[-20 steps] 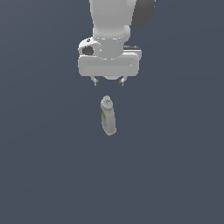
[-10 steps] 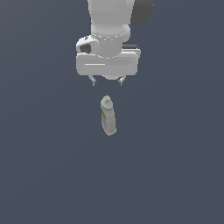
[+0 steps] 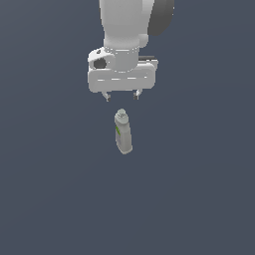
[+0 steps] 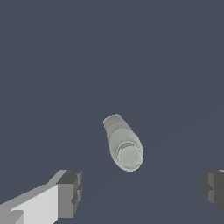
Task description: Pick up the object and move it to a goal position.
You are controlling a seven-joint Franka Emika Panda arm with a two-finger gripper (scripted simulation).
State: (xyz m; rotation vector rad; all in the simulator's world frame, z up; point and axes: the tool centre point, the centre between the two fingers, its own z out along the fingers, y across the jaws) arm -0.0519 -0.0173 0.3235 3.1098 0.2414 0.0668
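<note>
The jaws of the white, block-shaped robot gripper (image 3: 121,96) stand wide apart, released, with nothing between them. In the exterior view its 2 short dark-tipped fingers (image 3: 105,96) point down from the pale housing, and the small pale grey-white plastic bottle with a green-and-grey label (image 3: 123,131) sits just below them, apart from both tips. The bottle rests on the flat dark blue-grey floor (image 3: 199,189), its capped neck towards the gripper and its flat base further away; whether it stands upright or tilts cannot be told. In the wrist view the bottle (image 4: 123,143) shows cap-first, lying between the 2 grey finger pads (image 4: 70,192) but beyond them, touching neither.
</note>
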